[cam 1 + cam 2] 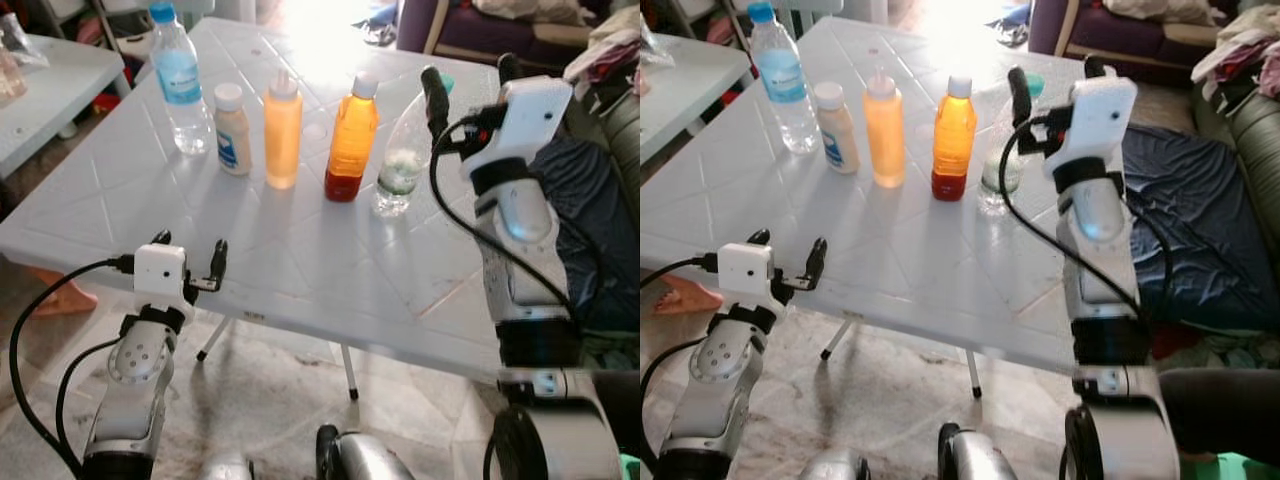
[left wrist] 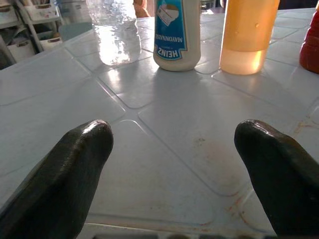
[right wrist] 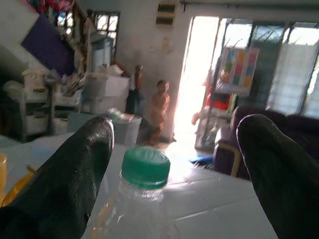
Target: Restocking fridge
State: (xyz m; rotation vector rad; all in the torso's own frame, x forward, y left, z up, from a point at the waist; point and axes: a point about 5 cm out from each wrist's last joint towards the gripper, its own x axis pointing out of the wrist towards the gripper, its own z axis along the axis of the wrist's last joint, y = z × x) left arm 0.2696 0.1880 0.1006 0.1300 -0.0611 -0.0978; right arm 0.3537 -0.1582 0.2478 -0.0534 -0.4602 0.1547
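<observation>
Desk (image 1: 330,270), white plastic with moulded panels, carries five bottles in a row across its far half. From the robot's left: water bottle (image 1: 177,80) with blue cap and label, short mayonnaise bottle (image 1: 232,130), pale orange bottle (image 1: 283,130), darker orange bottle (image 1: 351,140) with a red base, and clear bottle (image 1: 403,160) with a green cap (image 3: 145,166), nearly empty. All stand upright, near one another but apart.

Right pincer (image 1: 467,85) is raised over the clear bottle, fingers spread wide, the green cap between them and just below; nothing is gripped. Left pincer (image 1: 190,260) sits low at the desk's near edge, also spread and empty, pointing toward the mayonnaise bottle.

Judging by this, the step in hand is picking the first bottle for the fridge. The next move calls for lowering the right pincer so the fingers straddle the neck or body, then closing. The bottle looks thin-walled and light, so it could tip or crush.
</observation>
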